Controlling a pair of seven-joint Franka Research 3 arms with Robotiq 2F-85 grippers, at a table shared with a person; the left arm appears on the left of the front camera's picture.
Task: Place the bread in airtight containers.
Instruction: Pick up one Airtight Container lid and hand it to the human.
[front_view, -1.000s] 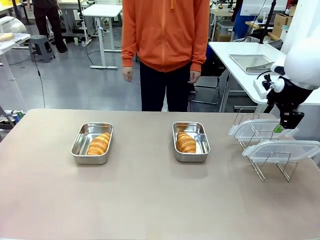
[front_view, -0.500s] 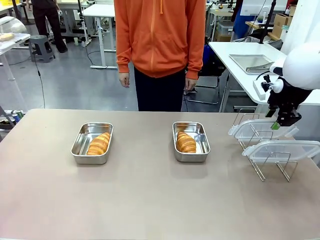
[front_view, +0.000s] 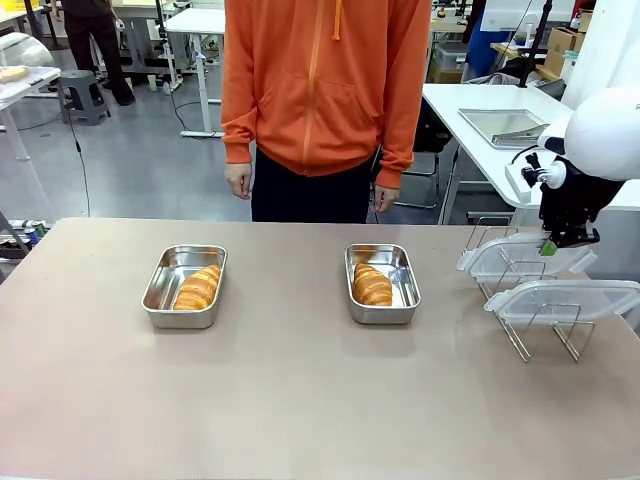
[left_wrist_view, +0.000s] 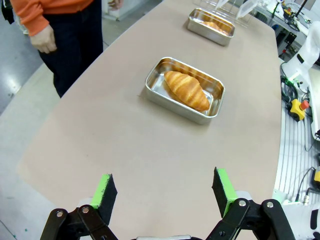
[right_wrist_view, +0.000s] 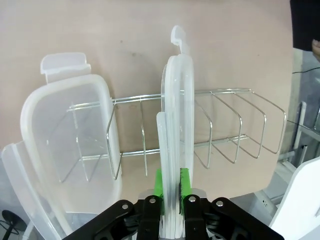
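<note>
**Right end effector (right_wrist_view: 171, 194) clamped on a clear lid (right_wrist_view: 176, 100), upright in the wire rack (right_wrist_view: 235, 125).**
You see the left croissant (front_view: 197, 288) lying in the left pan (front_view: 178, 256) and the right croissant (front_view: 372, 286) in the right pan (front_view: 402, 272), both uncovered at mid-frame on the table (front_view: 300, 400). Your left end effector (left_wrist_view: 162, 187) hangs above the table, pads wide apart. A second lid (front_view: 565, 298) lies tilted on the rack at the frame's right.

Front: robot's side, facing across table (front_view: 300, 420) at person (front_view: 325, 90). Left wrist: low, looking along same table. Right wrist: close above wire rack (right_wrist_view: 220, 125), clear lid (right_wrist_view: 177, 100) edge-on; front view shares both.
</note>
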